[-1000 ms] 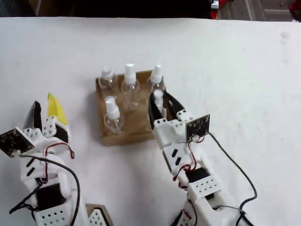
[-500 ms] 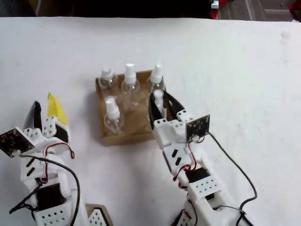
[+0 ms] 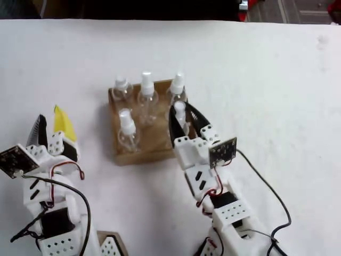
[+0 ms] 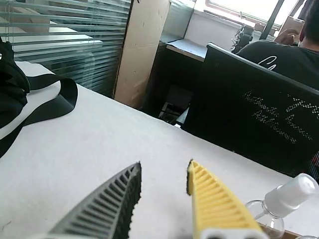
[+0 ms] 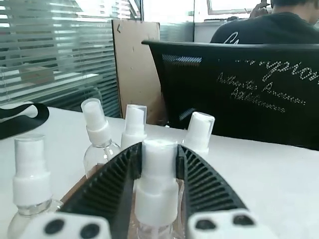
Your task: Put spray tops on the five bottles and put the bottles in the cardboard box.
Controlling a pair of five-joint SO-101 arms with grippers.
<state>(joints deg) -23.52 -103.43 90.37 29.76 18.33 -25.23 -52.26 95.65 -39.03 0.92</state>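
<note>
Now | cardboard box (image 3: pixel 152 143): five capped bottles (image 3: pixel 128 130) | right tool (image 3: pixel 181 109) parted around one

We see two arms (image 3: pixel 198 178) of white printed plastic with black motor blocks (image 3: pixel 54 221), small dark screw holes dotting their plates, and red and black cables (image 3: pixel 265 189) looping along each. The left gripper (image 3: pixel 49 113) has one ribbed dark grey finger and one yellow; the right gripper (image 3: pixel 180 109) has two ribbed black fingers. Each wrist carries a small dark circuit board (image 3: pixel 222 150).
</note>
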